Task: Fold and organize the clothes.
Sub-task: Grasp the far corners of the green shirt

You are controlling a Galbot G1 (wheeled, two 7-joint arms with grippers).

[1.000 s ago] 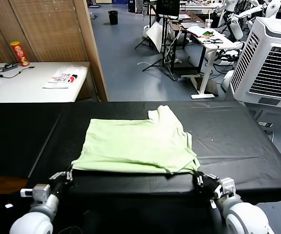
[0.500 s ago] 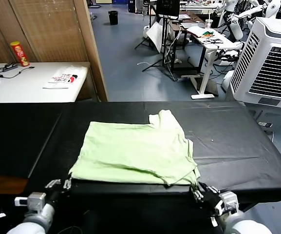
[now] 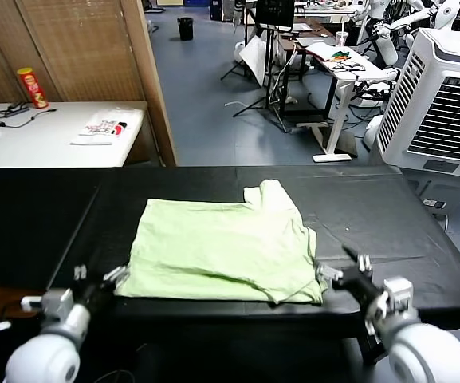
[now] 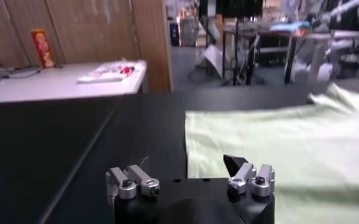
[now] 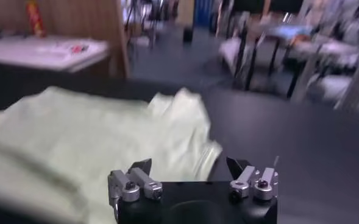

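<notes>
Both grippers, left gripper (image 3: 98, 279) and right gripper (image 3: 345, 267), flank the folded green shirt (image 3: 222, 249) on the black surface (image 3: 389, 215), fingers spread, holding nothing.

Ahead of both sets of jaws the black desk (image 3: 389, 231) is taken up in the middle by the green shirt (image 3: 222, 247), folded flat and low. The left gripper (image 3: 98, 281) stands just off its near left corner, the right gripper (image 3: 343, 271) just off its near right corner, both with jaws spread and nothing between them. Outward of each, bare desk runs to the edges.
</notes>
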